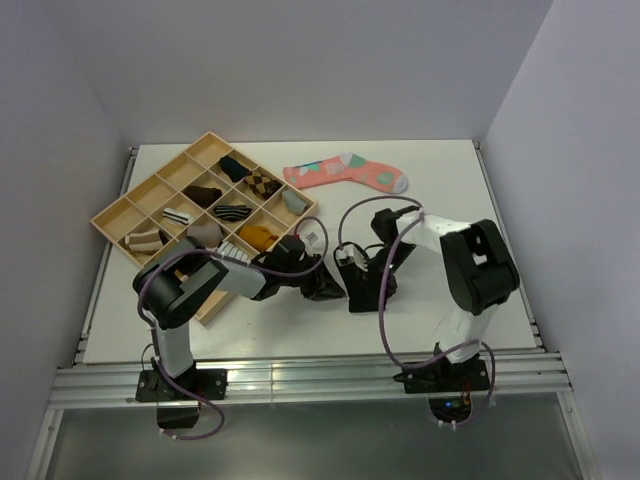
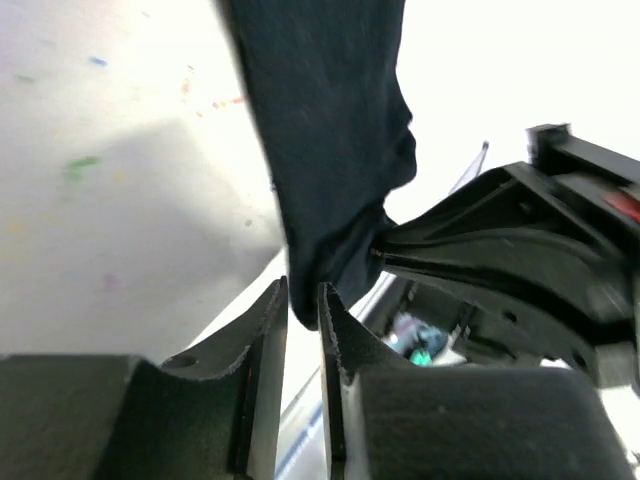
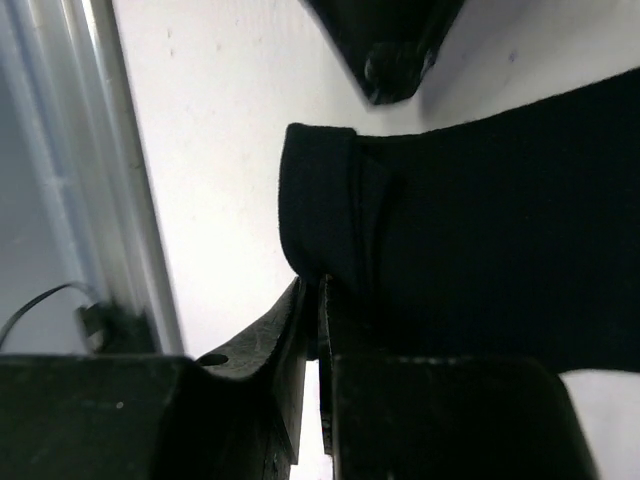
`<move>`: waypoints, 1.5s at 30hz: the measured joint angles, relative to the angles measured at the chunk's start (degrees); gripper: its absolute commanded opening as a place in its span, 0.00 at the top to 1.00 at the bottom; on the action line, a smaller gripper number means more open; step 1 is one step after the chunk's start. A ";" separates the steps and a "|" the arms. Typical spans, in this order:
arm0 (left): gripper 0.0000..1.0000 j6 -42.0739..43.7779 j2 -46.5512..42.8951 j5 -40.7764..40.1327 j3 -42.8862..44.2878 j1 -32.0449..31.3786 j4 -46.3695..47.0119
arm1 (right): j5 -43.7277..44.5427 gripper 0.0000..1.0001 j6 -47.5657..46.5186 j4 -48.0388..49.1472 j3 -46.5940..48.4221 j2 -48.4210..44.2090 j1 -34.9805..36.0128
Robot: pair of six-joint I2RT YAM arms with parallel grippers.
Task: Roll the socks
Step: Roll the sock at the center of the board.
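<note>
Here, one black sock (image 3: 480, 220), two pincers (image 2: 303, 292) (image 3: 312, 288)

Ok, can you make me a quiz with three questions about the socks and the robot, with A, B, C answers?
1. Where is the pink patterned sock?
A. inside the wooden tray
B. flat on the table
C. hanging from a gripper

2. What colour is the held sock?
A. black
B. yellow
C. white

3. What is the right gripper doing?
A. it is wide open
B. it is shut on the held sock
C. it is out of view

Answers:
1. B, because it lies spread out on the table with nothing gripping it.
2. A, because black fabric fills the right wrist view.
3. B, because its fingers meet on the folded edge of the held sock.
</note>
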 measured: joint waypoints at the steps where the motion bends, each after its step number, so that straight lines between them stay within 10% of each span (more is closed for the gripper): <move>1: 0.75 0.13 -0.57 -1.64 -0.96 -0.11 1.09 | -0.37 0.88 -0.48 -1.99 1.25 2.12 -0.59; 14: 0.65 17.79 -7.30 -22.29 -4.09 -9.09 12.37 | -5.55 0.88 -3.72 -18.38 14.86 20.24 -5.66; 45: 0.58 25.11 7.72 -9.38 -2.97 -9.70 33.68 | -7.61 0.89 0.59 -21.00 19.85 24.15 -8.85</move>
